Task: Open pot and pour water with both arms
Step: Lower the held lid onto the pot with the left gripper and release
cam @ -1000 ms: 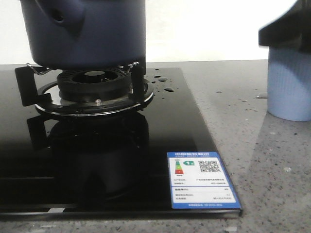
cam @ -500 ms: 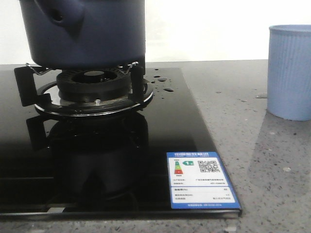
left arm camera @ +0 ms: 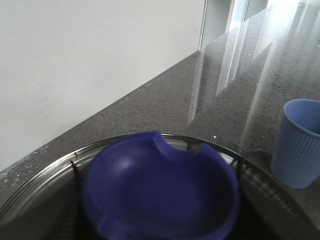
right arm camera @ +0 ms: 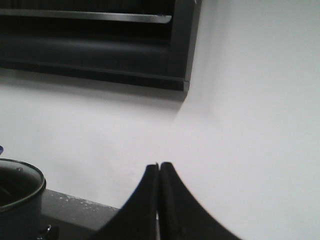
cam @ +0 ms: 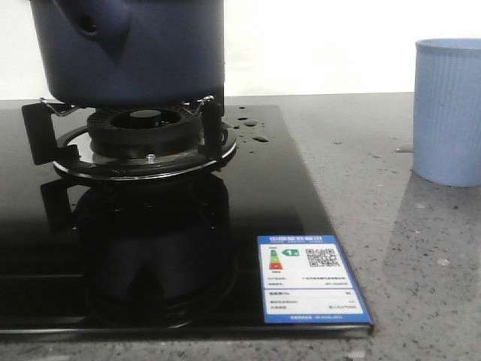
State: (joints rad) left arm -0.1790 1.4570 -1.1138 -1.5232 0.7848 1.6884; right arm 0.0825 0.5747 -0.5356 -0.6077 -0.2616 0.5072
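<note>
The dark navy pot (cam: 150, 53) sits on the gas burner (cam: 143, 135), its stubby handle socket (cam: 94, 26) facing forward-left. In the left wrist view a blurred blue lid knob (left arm camera: 160, 190) fills the lower middle, over a glass lid with a metal rim (left arm camera: 45, 172). The left fingers show there as dark blurs on both sides of the knob. The right gripper (right arm camera: 159, 167) is shut and empty, held up in front of a white wall, with the pot's rim (right arm camera: 25, 177) off to one side below. Water shows as droplets (cam: 260, 138) on the black cooktop beside the burner.
A pale blue ribbed cup (cam: 449, 113) stands on the grey speckled counter right of the cooktop; it also shows in the left wrist view (left arm camera: 299, 145). A blue energy label (cam: 310, 278) sits at the cooktop's front right corner. A dark cabinet (right arm camera: 90, 45) hangs on the wall.
Earlier a dark gripper covered the cup's top at the right of the front view. It has left that view and the whole cup shows. The pot has not moved.
</note>
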